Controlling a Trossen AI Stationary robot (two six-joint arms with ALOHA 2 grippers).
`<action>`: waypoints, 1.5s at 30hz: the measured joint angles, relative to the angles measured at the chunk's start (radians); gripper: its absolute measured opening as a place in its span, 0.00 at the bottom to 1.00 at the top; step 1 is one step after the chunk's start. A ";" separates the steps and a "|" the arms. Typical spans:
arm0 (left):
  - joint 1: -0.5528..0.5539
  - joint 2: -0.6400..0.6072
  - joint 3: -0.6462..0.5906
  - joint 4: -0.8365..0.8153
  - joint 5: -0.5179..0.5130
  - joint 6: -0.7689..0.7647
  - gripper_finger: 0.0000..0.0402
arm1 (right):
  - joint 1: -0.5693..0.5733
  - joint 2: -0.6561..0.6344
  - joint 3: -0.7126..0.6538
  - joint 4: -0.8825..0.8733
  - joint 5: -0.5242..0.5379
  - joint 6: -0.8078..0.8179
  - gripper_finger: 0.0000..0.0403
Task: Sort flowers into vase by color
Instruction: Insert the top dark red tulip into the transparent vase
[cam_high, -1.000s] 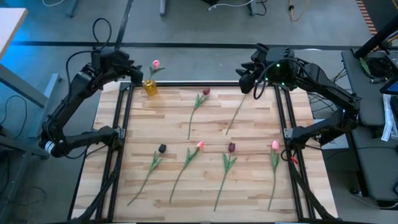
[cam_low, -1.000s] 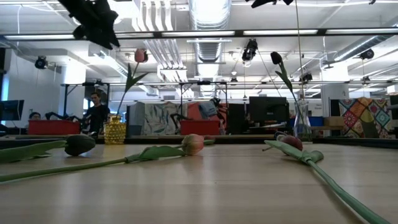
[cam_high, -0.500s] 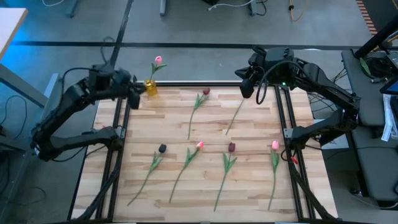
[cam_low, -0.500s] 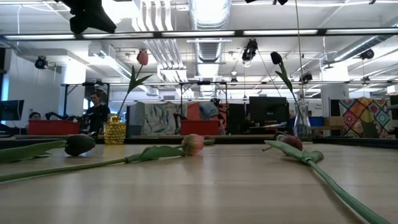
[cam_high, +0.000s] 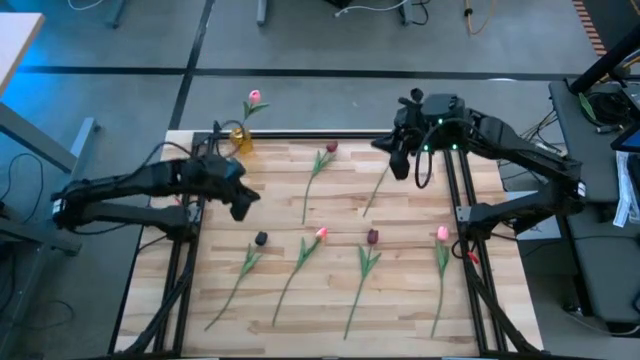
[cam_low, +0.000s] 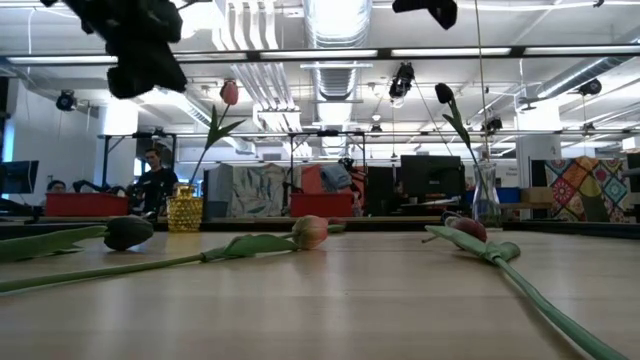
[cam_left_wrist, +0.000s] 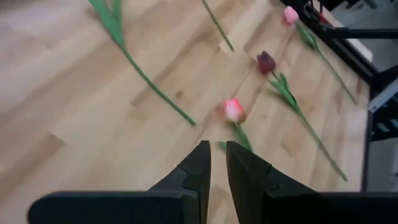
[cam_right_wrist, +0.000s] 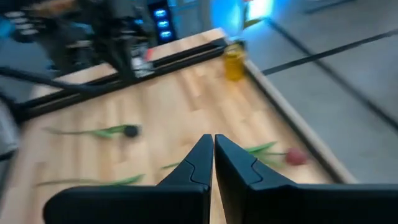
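Observation:
A yellow vase (cam_high: 240, 139) at the table's far left holds one pink tulip (cam_high: 253, 97). In the low view a clear vase (cam_low: 486, 200) holds a dark tulip (cam_low: 443, 94). Loose flowers lie flat on the wood: a maroon one (cam_high: 331, 148), a dark one (cam_high: 261, 238), a pink one (cam_high: 321, 234), a maroon one (cam_high: 372, 236), a pink one (cam_high: 442, 233) and one whose bloom is hidden under my right gripper. My left gripper (cam_high: 243, 208) hangs above the left middle of the table, its fingers (cam_left_wrist: 200, 163) drawn together on nothing. My right gripper (cam_high: 400, 168) hangs shut and empty over the far right.
Black frame rails (cam_high: 192, 240) run along the table's left and right sides (cam_high: 458, 200). The near half of the table carries the row of loose flowers. A person (cam_low: 155, 182) sits in the room beyond the far edge.
My left gripper has swung away from the yellow vase toward the table's near edge and right, coming lower over the left middle of the table. The pink tulip stays standing in the vase. My right gripper has moved a little toward the near edge and lower.

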 joint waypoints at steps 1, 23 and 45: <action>-0.010 0.004 -0.024 0.032 -0.001 -0.028 0.09 | 0.000 -0.013 -0.037 0.025 -0.026 0.021 0.02; 0.096 0.427 -0.042 0.428 -0.047 -0.196 0.09 | 0.055 -0.160 -0.469 0.118 -0.034 0.390 0.02; 0.201 1.090 0.506 0.268 -0.142 0.050 0.44 | 0.055 -0.224 -0.476 0.109 0.090 0.377 0.02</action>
